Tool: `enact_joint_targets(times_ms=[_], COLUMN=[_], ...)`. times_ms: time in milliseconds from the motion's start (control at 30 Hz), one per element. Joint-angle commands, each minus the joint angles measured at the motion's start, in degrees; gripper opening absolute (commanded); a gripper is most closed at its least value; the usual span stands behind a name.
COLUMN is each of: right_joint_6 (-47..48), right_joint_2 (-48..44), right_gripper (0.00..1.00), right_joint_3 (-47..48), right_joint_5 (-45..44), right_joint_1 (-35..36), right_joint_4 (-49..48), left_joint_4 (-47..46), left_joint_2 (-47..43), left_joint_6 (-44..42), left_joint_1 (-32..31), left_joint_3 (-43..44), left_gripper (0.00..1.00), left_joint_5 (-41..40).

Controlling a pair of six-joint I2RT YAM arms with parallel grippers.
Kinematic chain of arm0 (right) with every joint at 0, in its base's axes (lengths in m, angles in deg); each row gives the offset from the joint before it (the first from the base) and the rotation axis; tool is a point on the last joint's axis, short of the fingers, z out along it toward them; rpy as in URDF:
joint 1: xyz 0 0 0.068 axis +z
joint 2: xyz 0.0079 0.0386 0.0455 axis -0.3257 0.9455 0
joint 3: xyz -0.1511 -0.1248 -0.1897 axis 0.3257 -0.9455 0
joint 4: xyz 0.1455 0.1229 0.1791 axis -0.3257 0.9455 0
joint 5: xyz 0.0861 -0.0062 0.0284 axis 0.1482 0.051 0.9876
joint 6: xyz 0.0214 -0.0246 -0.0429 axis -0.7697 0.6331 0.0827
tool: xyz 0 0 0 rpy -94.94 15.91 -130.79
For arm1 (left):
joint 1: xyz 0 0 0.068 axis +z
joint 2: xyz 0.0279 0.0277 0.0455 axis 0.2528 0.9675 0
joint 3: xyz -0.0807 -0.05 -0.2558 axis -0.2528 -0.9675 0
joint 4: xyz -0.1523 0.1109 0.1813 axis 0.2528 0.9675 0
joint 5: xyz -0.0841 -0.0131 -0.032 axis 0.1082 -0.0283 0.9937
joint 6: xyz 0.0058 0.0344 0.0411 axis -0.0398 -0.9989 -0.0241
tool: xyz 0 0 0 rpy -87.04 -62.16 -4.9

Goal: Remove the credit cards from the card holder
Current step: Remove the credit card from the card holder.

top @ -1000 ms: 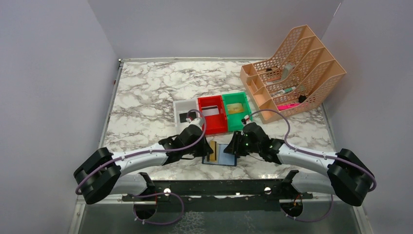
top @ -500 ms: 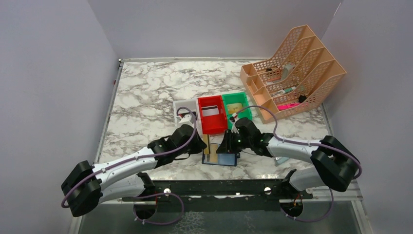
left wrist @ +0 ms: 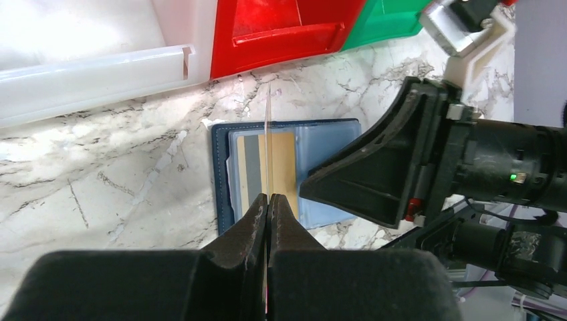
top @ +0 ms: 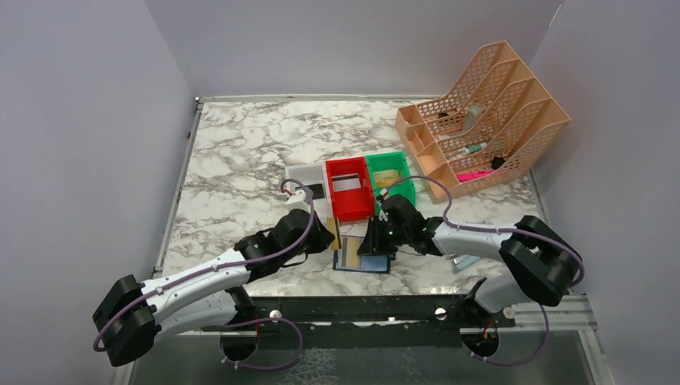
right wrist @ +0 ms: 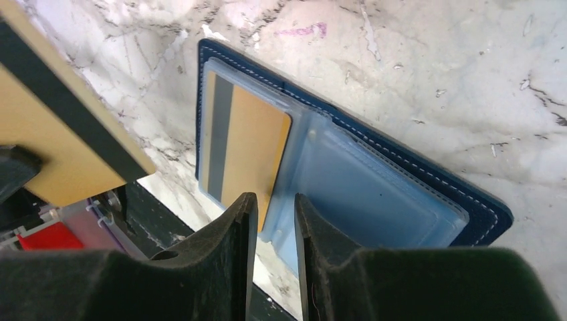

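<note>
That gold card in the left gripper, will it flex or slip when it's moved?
Probably stiff: the card looks flat though the left gripper pinches only one end. Thin and likely light, so it could pivot or slip.

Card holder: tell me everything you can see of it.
The card holder lies open and flat on the marble table, navy outside with pale stitching, cloudy blue plastic sleeves inside. A gold card with a grey stripe sits in one sleeve. The right gripper hovers over it, jaws slightly apart; contact unclear.
</note>
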Motion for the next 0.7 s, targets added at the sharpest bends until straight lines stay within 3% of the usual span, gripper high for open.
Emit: enact_joint_targets(times_ms=[0, 333, 400, 433, 467, 500, 567, 667], right_joint_6=[3.12, 1.85, 2.2, 2.53, 2.42, 2.64, 2.86, 4.25], right_joint_2=[-4.31, -25.27, -27.83, -28.73, -29.04, -28.94, -27.8, -25.33], right_gripper=[0.33, 0.47, 0.56, 0.66, 0.86, 0.93, 1.0, 1.0], right_joint_3=[0.92, -7.42, -8.44, -8.55, -8.04, -6.78, -3.08, 1.06], right_joint_5=[-0.69, -17.19, -19.57, -20.31, -21.31, -21.96, -23.35, -22.67], right_joint_1=[0.32, 0.34, 0.32, 0.32, 0.32, 0.32, 0.32, 0.25], right_joint_4=[1.27, -4.53, -4.35, -3.88, -2.22, 0.15, 5.24, 8.64], left_joint_4=[-1.56, -1.54, -1.4, -1.34, -1.41, -1.45, 0.3, 2.82], left_joint_2=[0.91, 1.33, 1.22, 1.22, 1.22, 1.26, 1.61, 1.48], left_joint_6=[-2.02, -4.78, -5.09, -5.11, -5.18, -5.54, -6.67, -8.61], left_joint_1=[0.21, 0.34, 0.41, 0.41, 0.41, 0.45, 0.88, 2.31], left_joint_3=[1.84, 3.07, 3.26, 3.29, 3.35, 3.5, 4.98, 7.23], left_gripper=[0.0, 0.0, 0.0, 0.0, 0.0, 0.0, 0.0, 0.0], left_joint_5=[-1.31, -1.88, -2.13, -2.22, -2.24, -2.12, -2.48, -3.04])
